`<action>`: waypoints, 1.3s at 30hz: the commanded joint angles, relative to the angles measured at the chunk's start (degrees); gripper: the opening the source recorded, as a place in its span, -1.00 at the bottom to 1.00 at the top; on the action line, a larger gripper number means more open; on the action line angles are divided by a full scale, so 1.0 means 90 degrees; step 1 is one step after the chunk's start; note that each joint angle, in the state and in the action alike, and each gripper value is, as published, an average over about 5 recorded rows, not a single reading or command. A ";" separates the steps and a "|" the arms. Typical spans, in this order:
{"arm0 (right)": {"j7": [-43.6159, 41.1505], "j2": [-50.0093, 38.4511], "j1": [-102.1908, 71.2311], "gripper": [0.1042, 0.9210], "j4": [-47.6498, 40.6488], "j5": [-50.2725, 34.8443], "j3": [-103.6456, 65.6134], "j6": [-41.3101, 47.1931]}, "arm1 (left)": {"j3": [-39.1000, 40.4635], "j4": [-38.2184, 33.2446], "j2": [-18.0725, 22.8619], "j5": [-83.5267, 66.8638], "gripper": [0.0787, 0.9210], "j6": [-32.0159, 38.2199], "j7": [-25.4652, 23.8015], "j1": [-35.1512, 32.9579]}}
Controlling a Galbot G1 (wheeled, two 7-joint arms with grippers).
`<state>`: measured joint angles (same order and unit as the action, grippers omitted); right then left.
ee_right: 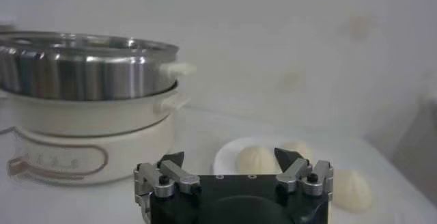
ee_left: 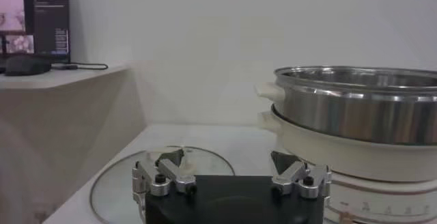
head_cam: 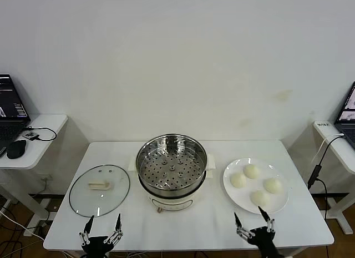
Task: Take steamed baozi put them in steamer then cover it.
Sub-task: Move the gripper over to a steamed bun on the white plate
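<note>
Both grippers are sitting at the table's (head_cam: 183,222) near edge, jaws spread wide and holding nothing. Left gripper (head_cam: 101,229) is hanging by the near left corner, just short of the cover (head_cam: 99,190), which is lying flat on the left side of the table with its cream handle up. Right gripper (head_cam: 254,224) is waiting near the right end of that edge, just in front of the plate (head_cam: 230,183). Four baozi (head_cam: 251,171) are resting on the plate, toward the table's right edge. Steamer (head_cam: 172,168) is standing in the middle of the table, uncovered, its perforated tray showing and nothing lying on it. From the left wrist view, the cover's rim is showing right behind the fingers (ee_left: 164,175).
</note>
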<state>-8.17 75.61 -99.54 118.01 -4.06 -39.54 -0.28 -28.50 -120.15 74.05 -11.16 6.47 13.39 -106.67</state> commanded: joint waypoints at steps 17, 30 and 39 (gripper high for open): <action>-0.2727 -0.3434 0.3140 0.76 -0.1795 0.3875 -0.0260 0.0610 | 0.0073 -0.0317 0.0146 0.0000 0.77 -0.0967 -0.0066 0.0343; -0.4903 -0.4717 0.6735 0.76 -0.4008 0.3553 0.3089 -0.0086 | -0.0006 -0.0565 0.0230 -0.0049 0.77 -0.1272 -0.0087 0.0358; -0.6088 -0.4659 0.8873 0.76 -0.5100 0.2939 0.5633 -0.0033 | -0.0088 -0.0575 0.0246 -0.0050 0.77 -0.1325 -0.0087 0.0407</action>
<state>-51.68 37.07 -39.81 82.77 24.43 -9.44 0.43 -28.95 -125.03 76.10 -11.51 -4.58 12.64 -103.32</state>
